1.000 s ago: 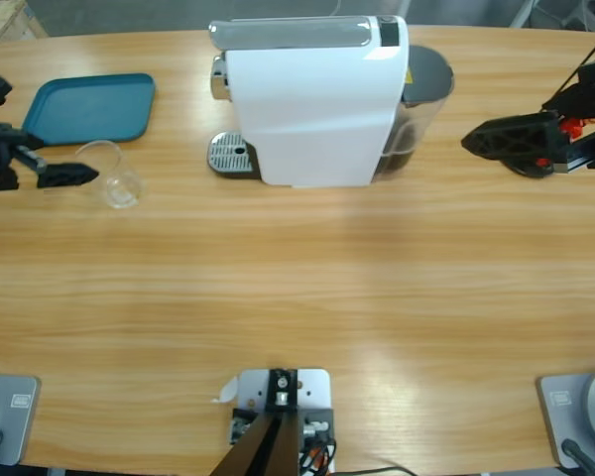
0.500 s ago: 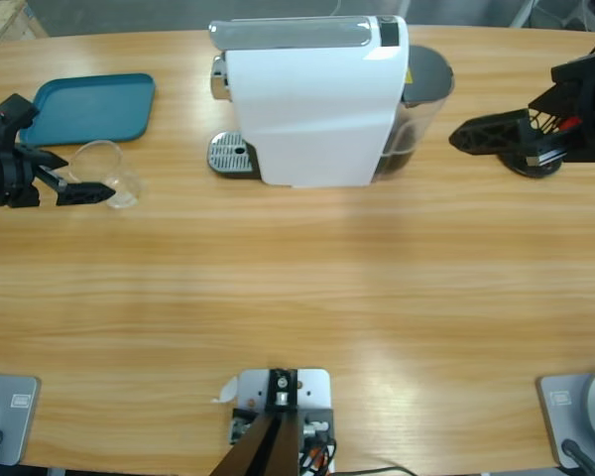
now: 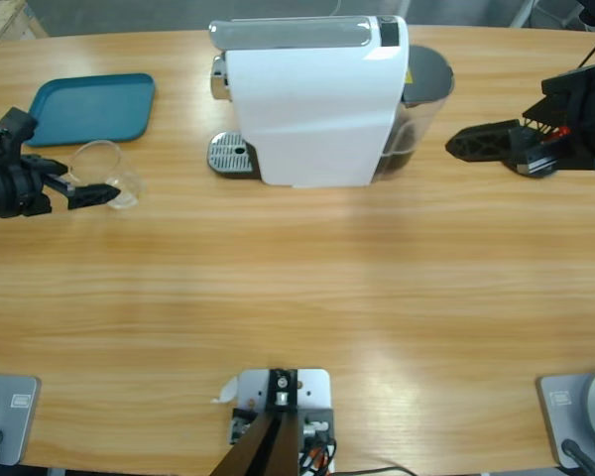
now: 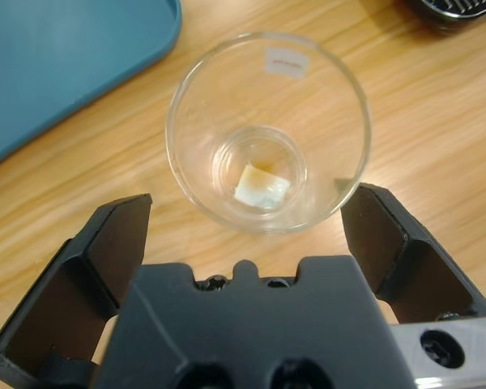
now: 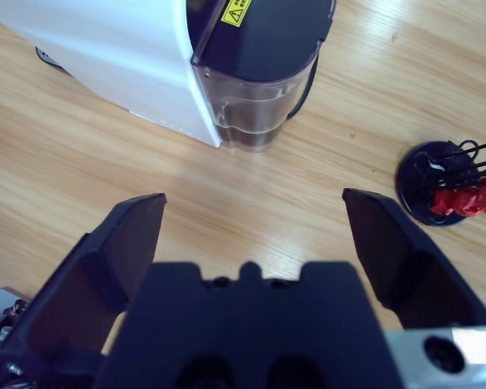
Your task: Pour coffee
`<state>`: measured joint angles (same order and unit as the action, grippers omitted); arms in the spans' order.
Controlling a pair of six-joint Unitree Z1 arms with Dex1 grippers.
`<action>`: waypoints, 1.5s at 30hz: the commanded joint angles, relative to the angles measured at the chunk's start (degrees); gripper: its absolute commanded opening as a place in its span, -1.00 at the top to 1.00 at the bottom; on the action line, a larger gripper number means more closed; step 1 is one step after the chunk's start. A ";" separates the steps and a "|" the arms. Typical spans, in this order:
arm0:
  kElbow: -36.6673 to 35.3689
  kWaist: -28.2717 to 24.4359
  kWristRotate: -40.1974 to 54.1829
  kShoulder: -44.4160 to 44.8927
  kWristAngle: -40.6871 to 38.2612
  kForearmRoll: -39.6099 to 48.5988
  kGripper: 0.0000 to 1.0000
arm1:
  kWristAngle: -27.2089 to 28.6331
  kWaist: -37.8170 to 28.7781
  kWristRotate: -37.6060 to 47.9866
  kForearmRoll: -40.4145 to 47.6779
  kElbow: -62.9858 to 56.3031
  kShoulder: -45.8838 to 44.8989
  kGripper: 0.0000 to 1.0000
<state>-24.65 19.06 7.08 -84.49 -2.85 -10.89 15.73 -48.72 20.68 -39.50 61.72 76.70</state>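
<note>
Left tool [image 4: 247, 212] is hanging released around one clear round glass cup [image 4: 268, 130]; right tool [image 5: 259, 223] is gaping, released, over the wooden worktop [image 3: 297, 288].

Even, bright light falls from above, and the tabletop [image 3: 297, 297] shows a broad pale sheen across its middle in the high view. The white coffee machine [image 3: 312, 104] is close to washed out on its top face and throws only a short, soft shadow toward the near side. In the left wrist view the glass [image 4: 267, 130] is sharp with small glints on its rim, while the left pincer [image 4: 247, 235] looks slightly soft, perhaps from closeness.
</note>
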 commanded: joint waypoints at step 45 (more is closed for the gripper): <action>-12.90 5.37 15.00 -9.22 -15.08 -4.58 1.00 | -3.37 1.50 -2.10 1.83 -2.96 3.70 -1.00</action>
<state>-31.22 22.21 18.32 -87.28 -11.88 -19.06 13.52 -47.75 19.53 -38.97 61.23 77.57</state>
